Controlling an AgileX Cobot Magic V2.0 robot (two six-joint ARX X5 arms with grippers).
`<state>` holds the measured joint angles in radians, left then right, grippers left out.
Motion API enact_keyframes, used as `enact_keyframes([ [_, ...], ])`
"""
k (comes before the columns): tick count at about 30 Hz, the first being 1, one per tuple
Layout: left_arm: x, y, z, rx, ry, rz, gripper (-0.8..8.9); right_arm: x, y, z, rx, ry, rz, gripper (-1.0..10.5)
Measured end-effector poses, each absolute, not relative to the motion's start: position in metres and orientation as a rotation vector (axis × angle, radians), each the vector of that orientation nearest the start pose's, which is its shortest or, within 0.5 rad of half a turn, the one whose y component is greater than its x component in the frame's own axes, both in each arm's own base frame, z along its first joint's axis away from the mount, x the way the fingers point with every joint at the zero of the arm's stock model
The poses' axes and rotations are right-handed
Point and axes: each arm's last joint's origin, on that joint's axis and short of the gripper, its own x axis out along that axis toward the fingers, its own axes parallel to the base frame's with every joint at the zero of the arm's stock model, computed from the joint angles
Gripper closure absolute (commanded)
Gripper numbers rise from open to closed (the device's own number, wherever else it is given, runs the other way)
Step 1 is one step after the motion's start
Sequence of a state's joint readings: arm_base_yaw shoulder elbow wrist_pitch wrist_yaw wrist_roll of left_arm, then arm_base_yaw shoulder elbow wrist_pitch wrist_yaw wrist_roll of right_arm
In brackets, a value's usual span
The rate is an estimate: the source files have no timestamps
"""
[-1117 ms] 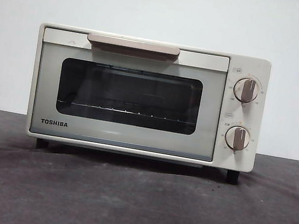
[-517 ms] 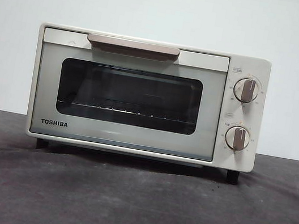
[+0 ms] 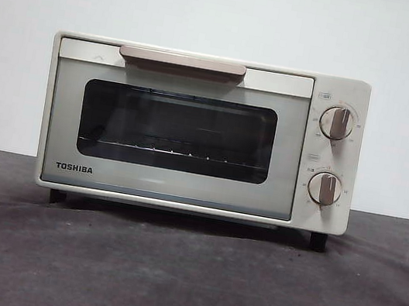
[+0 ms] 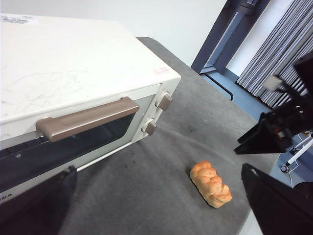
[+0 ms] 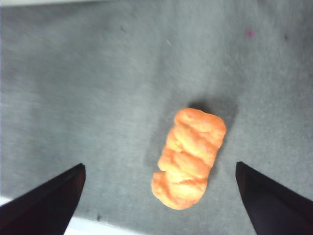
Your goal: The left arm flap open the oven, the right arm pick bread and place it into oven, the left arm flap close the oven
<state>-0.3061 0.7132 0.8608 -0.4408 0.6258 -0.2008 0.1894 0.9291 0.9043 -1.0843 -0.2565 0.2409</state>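
Observation:
The cream TOSHIBA oven [image 3: 200, 133] stands on the dark cloth with its door shut and the beige handle [image 3: 182, 62] at the top. In the left wrist view my left gripper [image 4: 158, 169] hangs open in front of the oven [image 4: 73, 63], a short way out from the handle [image 4: 88, 117]. The golden bread [image 4: 210, 183] lies on the cloth to the side of the oven's knobs. My right gripper [image 5: 160, 165] hovers open above the bread [image 5: 190, 156], one jaw on either side, apart from it. The bread and both arms are out of the front view.
Grey cloth [image 3: 184, 275] covers the table before the oven. Two beige knobs [image 3: 336, 122] sit on the oven's right panel. The right arm [image 4: 274, 132] shows dark above the bread in the left wrist view. The cloth's edge [image 5: 98, 226] runs close to the bread.

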Motion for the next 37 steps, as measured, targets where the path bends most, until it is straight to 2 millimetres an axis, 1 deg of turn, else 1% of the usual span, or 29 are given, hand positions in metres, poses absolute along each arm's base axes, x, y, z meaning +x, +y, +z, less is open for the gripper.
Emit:
enact_keyframes([
  [4,0.129,-0.059,0.345,-0.233,0.393,-0.892,2.51,0.161,0.041,0.269,0.21,1.242,0.218,4.6],
  [6,0.129,-0.059,0.345,-0.234,0.393,-0.892,2.51,0.165,0.043,0.256,0.198,1.291,0.2,4.6],
  [16,0.13,-0.059,0.345,-0.233,0.392,-0.892,2.51,0.175,0.053,0.197,0.216,1.381,0.166,4.7],
  [18,0.13,-0.059,0.346,-0.233,0.389,-0.893,2.52,0.179,0.055,0.189,0.22,1.376,0.164,5.0],
  [20,0.13,-0.059,0.346,-0.233,0.389,-0.893,2.52,0.182,0.056,0.184,0.223,1.387,0.16,5.4],
  [21,0.13,-0.059,0.346,-0.233,0.389,-0.893,2.53,0.183,0.057,0.182,0.222,1.394,0.158,5.9],
  [24,0.13,-0.059,0.346,-0.233,0.389,-0.893,2.53,0.186,0.058,0.179,0.225,1.388,0.158,6.9],
  [26,0.13,-0.059,0.346,-0.233,0.389,-0.893,2.55,0.187,0.058,0.178,0.226,1.382,0.159,7.4],
  [29,0.13,-0.059,0.346,-0.233,0.389,-0.893,2.68,0.187,0.058,0.178,0.226,1.388,0.16,8.4],
  [31,0.13,-0.059,0.345,-0.233,0.39,-0.891,3.22,0.187,0.058,0.178,0.228,1.388,0.163,8.7],
  [34,0.132,-0.06,0.344,-0.235,0.404,-0.889,4.15,0.183,0.058,0.184,0.245,1.385,0.186,8.7],
  [37,0.138,-0.061,0.34,-0.242,0.448,-0.882,5.05,0.177,0.056,0.201,0.246,1.357,0.196,8.7],
])
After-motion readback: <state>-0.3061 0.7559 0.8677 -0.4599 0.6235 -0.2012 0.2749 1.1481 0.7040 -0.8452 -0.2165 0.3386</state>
